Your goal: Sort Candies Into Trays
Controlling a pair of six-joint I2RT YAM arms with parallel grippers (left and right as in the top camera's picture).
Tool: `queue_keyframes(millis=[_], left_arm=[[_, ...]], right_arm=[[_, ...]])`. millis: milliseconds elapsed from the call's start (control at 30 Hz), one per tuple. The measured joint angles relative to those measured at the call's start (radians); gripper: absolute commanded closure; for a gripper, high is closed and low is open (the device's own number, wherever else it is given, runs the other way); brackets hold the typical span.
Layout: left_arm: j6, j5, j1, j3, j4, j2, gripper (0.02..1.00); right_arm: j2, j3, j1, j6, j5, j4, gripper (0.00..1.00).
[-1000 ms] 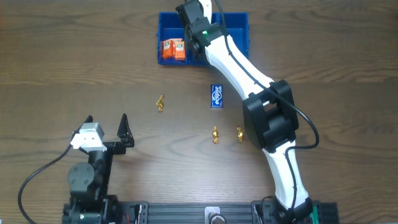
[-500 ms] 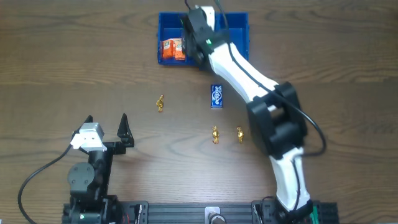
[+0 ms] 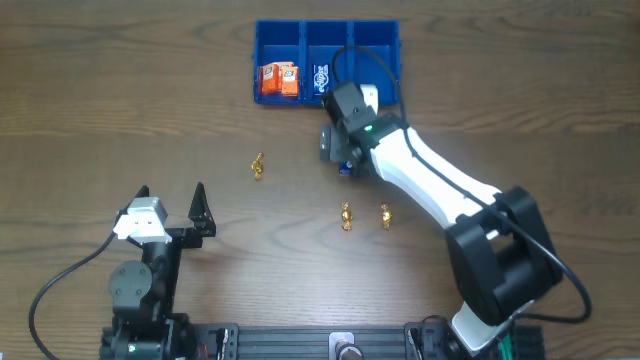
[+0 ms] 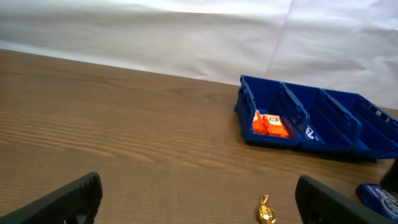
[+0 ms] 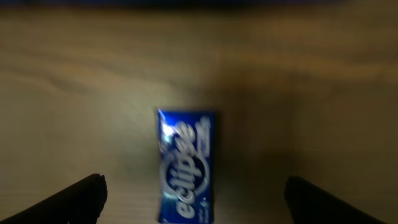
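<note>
One blue pack (image 5: 185, 165) lies mid-frame, directly under my right gripper (image 5: 194, 198), fingers spread wide on either side. I'm lining up the pick: next I must drop, close, then lift it to the tray (image 3: 300, 23) at top centre.

Table (image 3: 100, 100): dark brown wood, grain running left to right in the top view, matte finish. Backdrop (image 4: 186, 37): white sheet across the upper part of the left wrist view, meeting the table's far edge, one slanted seam at upper right. Light: soft, even.
</note>
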Motion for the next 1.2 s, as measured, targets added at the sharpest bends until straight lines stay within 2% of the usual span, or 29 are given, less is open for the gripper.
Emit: queue_keyframes(millis=[133, 233, 367, 433, 500, 600, 800, 967, 1100, 1200], left_arm=[[0.000, 0.000, 0.000, 0.000, 0.000, 0.000, 0.020], [0.000, 0.000, 0.000, 0.000, 0.000, 0.000, 0.020], [0.000, 0.001, 0.000, 0.000, 0.000, 0.000, 0.020], [0.000, 0.001, 0.000, 0.000, 0.000, 0.000, 0.020], [0.000, 0.001, 0.000, 0.000, 0.000, 0.000, 0.020], [0.000, 0.001, 0.000, 0.000, 0.000, 0.000, 0.020], [0.000, 0.001, 0.000, 0.000, 0.000, 0.000, 0.020], [0.000, 0.001, 0.000, 0.000, 0.000, 0.000, 0.020], [0.000, 0.001, 0.000, 0.000, 0.000, 0.000, 0.020], [0.000, 0.001, 0.000, 0.000, 0.000, 0.000, 0.020]], right_arm=[[0.051, -0.018, 0.004, 0.012, -0.026, -0.007, 0.062], [0.084, -0.018, 0.007, 0.021, -0.040, 0.005, 0.137], [0.121, -0.018, 0.008, 0.034, -0.048, 0.008, 0.292], [0.121, -0.018, 0.008, 0.040, -0.051, 0.013, 0.411], [0.121, -0.018, 0.008, 0.045, -0.054, 0.017, 0.570], [0.121, -0.018, 0.008, 0.053, -0.056, 0.022, 0.682], [0.120, -0.016, 0.010, 0.051, -0.053, 0.029, 0.748], [0.114, -0.011, 0.014, 0.047, -0.049, 0.012, 0.755], [0.103, 0.089, 0.021, 0.022, -0.022, -0.119, 0.759], [0.102, 0.310, 0.014, -0.018, 0.001, -0.261, 0.759]])
